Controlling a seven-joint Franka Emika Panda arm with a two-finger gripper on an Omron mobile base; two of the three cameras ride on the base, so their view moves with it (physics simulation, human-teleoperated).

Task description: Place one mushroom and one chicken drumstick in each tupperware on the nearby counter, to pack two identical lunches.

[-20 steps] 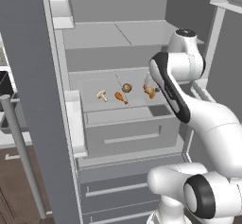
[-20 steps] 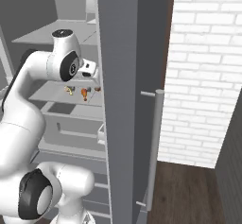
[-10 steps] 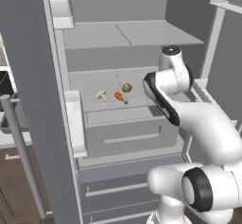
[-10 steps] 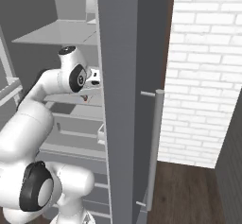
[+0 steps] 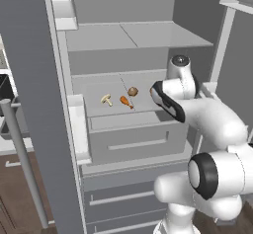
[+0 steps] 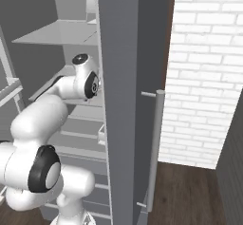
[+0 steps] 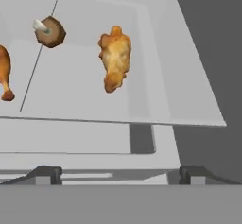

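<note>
Golden drumstick beside brown mushroom

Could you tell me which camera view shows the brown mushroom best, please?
The hand view: the brown mushroom lies close and unobstructed on the fridge shelf, stem visible. The left base view shows it small; in the right base view I cannot make it out.

You are looking at a pale grey fridge shelf. Lying directly on it: a cream-white mushroom, an orange drumstick, a brown-capped mushroom, and a golden-brown drumstick, all apart.
</note>
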